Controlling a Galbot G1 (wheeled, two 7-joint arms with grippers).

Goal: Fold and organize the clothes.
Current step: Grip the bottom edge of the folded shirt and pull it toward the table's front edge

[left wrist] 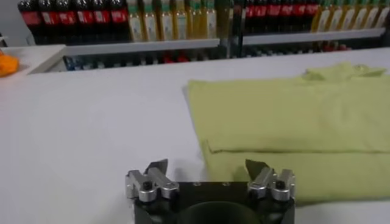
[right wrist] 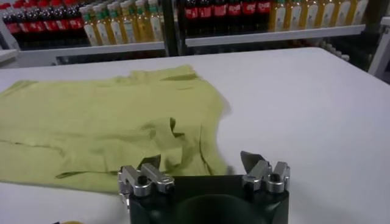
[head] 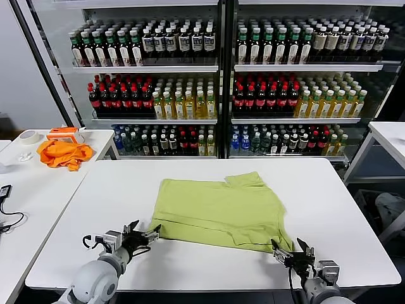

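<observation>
Both arms are reaching low over the near edge of the counter. The left tool is hovering at the T-shirt's near left corner, fingers apart; the right tool is waiting at its near right corner, also spread. The shirt is lying partly folded mid-counter. No labels are readable.

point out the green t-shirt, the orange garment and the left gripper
green t-shirt (head: 218, 212): head view, middle of the cloth.
orange garment (head: 61, 154): head view, centre of the bundle on the side table.
left gripper (left wrist: 209, 175): left wrist view, midway between its open fingertips.
</observation>
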